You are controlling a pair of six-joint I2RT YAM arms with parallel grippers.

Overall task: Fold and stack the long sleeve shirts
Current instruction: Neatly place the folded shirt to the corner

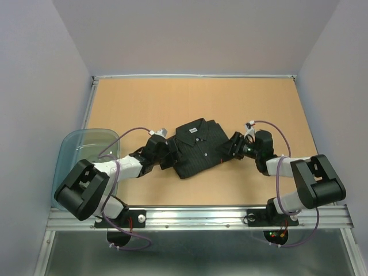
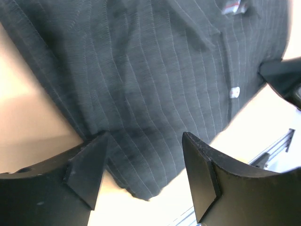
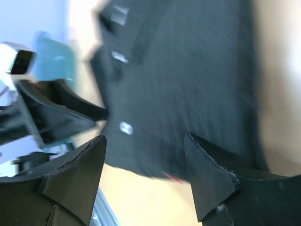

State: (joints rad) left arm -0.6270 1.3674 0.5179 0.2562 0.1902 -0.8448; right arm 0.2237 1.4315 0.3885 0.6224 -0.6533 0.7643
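Black pinstriped shirt (image 1: pixel 198 148), folded to a compact rectangle, front up and collar toward the far edge, at the middle of the tan table (image 1: pixel 144 103). Lies flat, with small white buttons (image 2: pixel 234 92) in a row down the front and a neck label (image 2: pixel 233 7) just showing inside the collar.

At the shirt's left edge, the left claw (image 1: pixel 165 156), low over the near-left corner of the cloth. Fingers (image 2: pixel 89 165) spread wide, flat fabric beneath and between them, nothing pinched.

At the shirt's right edge, the right claw (image 1: pixel 226 150), likewise spread wide over the cloth and gripping nothing. Wrist view there smeared by blur, so contact between fingers and fabric impossible to judge.

In each wrist view, across the dark cloth, the tip of the opposite claw at the shirt's other side.

At the table's left edge, beside the left arm, a translucent blue-grey tub (image 1: pixel 80 149). Along the near edge, a metal rail (image 1: pixel 201 214) carrying both arm bases, with purple cables looping from each arm.
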